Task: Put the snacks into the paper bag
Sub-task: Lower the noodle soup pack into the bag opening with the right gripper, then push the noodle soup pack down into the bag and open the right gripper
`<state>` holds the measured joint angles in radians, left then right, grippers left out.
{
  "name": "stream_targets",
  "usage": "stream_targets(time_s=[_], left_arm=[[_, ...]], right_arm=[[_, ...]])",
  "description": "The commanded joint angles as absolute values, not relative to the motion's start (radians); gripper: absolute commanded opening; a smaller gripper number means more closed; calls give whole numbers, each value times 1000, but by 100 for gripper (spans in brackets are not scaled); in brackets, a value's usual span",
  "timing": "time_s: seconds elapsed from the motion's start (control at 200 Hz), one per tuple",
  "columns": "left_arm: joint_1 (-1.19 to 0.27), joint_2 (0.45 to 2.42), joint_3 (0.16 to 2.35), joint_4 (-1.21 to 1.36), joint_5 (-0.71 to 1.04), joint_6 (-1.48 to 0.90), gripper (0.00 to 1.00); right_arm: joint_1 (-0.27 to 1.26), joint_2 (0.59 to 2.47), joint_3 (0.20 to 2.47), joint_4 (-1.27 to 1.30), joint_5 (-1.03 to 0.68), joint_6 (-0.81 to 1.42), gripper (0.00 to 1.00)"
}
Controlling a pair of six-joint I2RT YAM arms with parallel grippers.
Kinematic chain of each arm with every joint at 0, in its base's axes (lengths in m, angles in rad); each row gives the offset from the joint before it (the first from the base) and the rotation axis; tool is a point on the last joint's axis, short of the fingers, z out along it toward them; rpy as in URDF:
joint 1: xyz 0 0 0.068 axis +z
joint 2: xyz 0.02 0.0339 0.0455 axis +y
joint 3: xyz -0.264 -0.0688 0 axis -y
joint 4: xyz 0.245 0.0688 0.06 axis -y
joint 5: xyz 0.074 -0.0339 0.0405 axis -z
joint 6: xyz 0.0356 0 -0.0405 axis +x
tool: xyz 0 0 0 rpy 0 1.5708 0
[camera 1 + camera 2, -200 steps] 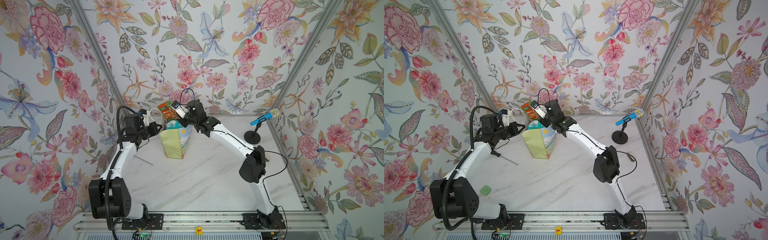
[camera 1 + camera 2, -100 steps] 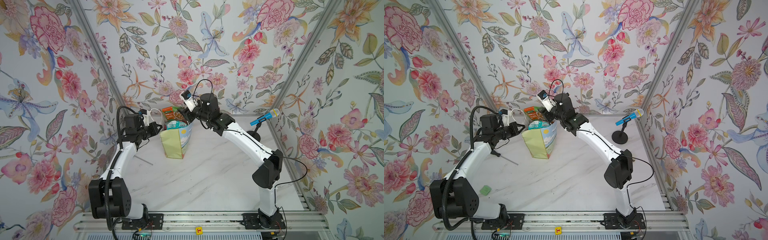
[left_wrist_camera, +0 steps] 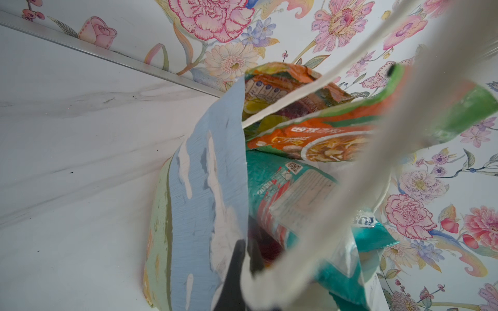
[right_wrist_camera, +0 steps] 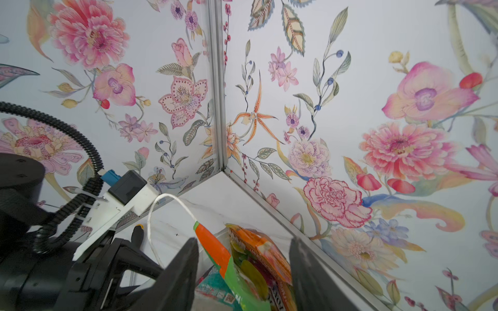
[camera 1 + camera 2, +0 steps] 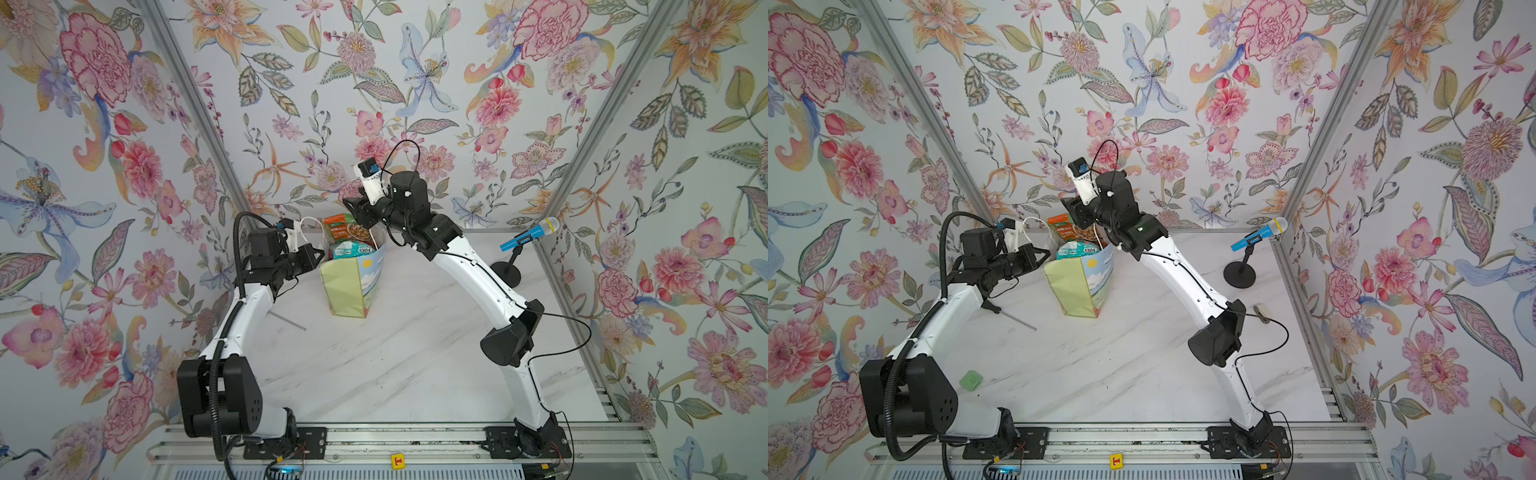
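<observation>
The paper bag (image 5: 353,286) (image 5: 1077,286) stands upright at the back of the table, snacks poking out of its top. A green-orange nut pouch (image 5: 347,226) (image 4: 215,250) rises highest, a teal packet (image 5: 351,250) (image 3: 291,194) lies in front of it, and an orange FOX'S packet (image 4: 266,258) stands behind. My left gripper (image 5: 320,254) (image 3: 246,258) is shut on the bag's painted wall (image 3: 204,188) at the rim. My right gripper (image 5: 359,218) (image 4: 244,269) hangs open just above the bag's mouth. The packets' tops show between its fingers (image 4: 186,269), apart from both.
A blue toy microphone (image 5: 530,232) on a black stand sits at the back right. A thin screwdriver (image 5: 286,322) lies on the marble left of the bag, and a small green piece (image 5: 971,380) near the left arm's base. Flowered walls close in behind the bag.
My right gripper has opened, let go of the nut pouch in the bag, and risen up and back. The left gripper and the bag have stayed put.
</observation>
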<state>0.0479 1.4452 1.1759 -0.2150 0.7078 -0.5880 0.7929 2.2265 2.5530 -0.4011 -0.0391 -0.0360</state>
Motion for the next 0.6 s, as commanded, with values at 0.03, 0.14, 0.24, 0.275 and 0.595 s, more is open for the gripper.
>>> stream_targets(time_s=[0.03, 0.14, 0.24, 0.275, 0.595], left_arm=[[57, 1414, 1202, -204, 742, -568, 0], [57, 1416, 1205, -207, 742, -566, 0], [56, 1416, 1204, -205, 742, -566, 0], [57, 1416, 1204, -205, 742, -566, 0], [58, 1417, 1204, -202, 744, -568, 0]], right_arm=[[801, 2287, 2586, -497, 99, 20, 56], [797, 2310, 2586, -504, 112, 26, 56], [796, 2322, 2586, -531, 107, 25, 56], [798, 2323, 2586, -543, 99, 25, 55], [863, 2242, 2421, -581, -43, -28, 41]])
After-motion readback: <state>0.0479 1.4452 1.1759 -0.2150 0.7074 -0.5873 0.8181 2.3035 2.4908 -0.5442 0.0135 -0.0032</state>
